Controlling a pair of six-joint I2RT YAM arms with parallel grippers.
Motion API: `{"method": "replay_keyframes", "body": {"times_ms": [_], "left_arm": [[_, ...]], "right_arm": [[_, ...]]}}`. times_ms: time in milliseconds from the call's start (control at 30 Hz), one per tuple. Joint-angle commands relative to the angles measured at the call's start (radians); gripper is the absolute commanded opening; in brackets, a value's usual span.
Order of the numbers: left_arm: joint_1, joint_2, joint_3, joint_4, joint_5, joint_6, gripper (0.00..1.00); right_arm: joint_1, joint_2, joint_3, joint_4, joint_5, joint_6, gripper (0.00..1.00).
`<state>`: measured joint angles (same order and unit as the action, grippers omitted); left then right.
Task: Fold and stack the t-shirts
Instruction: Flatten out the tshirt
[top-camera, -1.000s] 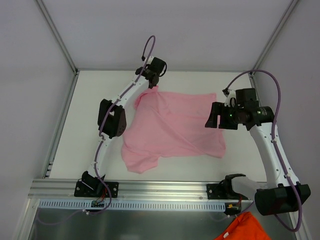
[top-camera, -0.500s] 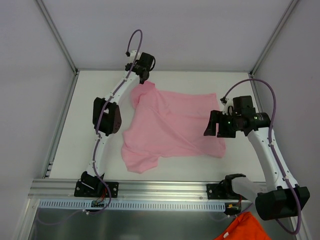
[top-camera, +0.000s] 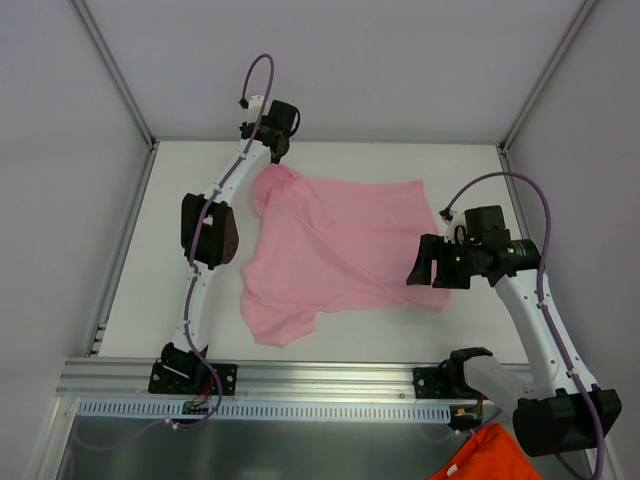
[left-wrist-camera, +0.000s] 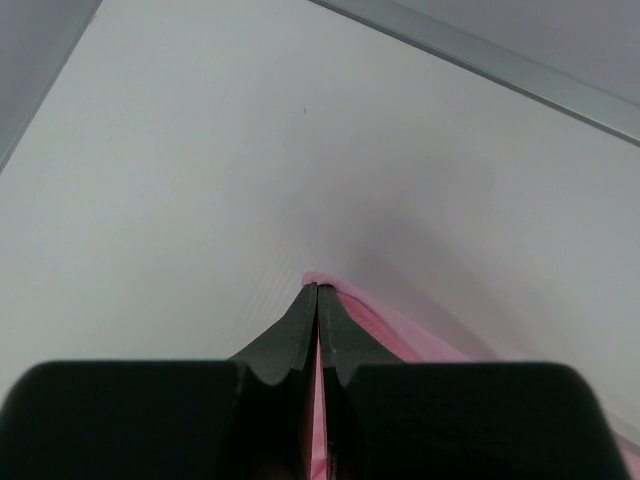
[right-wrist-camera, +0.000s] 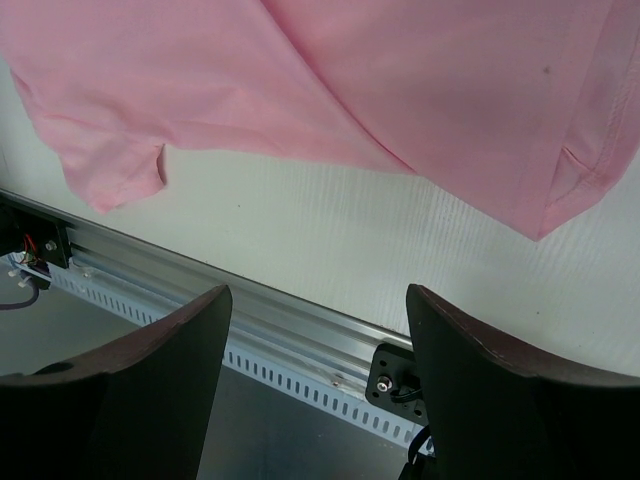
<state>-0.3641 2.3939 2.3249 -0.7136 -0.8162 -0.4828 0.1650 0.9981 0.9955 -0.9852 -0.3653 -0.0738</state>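
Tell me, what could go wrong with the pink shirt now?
The left gripper pinches only a thin edge of the t-shirt, so the fabric might slip out. The right gripper is open and holds nothing, so a one-sided pull could drag and bunch the creased shirt.

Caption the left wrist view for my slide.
Left pincer shut on an edge of the pink t-shirt, white table beyond.

walls pale grey | table white, matte | aluminium rail along near edge
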Motion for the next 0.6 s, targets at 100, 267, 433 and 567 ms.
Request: {"method": "replay_keyframes", "body": {"times_ms": [100,267,433,567], "left_arm": [[0.011,0.021,0.056,0.094,-0.060,0.050,0.00],[0.020,0.017,0.063,0.155,-0.084,0.082,0.00],[0.040,0.007,0.068,0.146,-0.095,0.059,0.00],[0.062,0.002,0.065,0.118,-0.072,0.033,0.00]], "right_arm": [[0.019,-0.042,-0.023,-0.033,-0.035,0.012,0.75],[0.031,-0.055,-0.061,-0.026,-0.032,0.017,0.75],[0.041,-0.055,-0.060,-0.021,-0.014,0.032,0.75],[0.041,-0.003,-0.014,-0.032,0.070,0.043,0.75]]}}
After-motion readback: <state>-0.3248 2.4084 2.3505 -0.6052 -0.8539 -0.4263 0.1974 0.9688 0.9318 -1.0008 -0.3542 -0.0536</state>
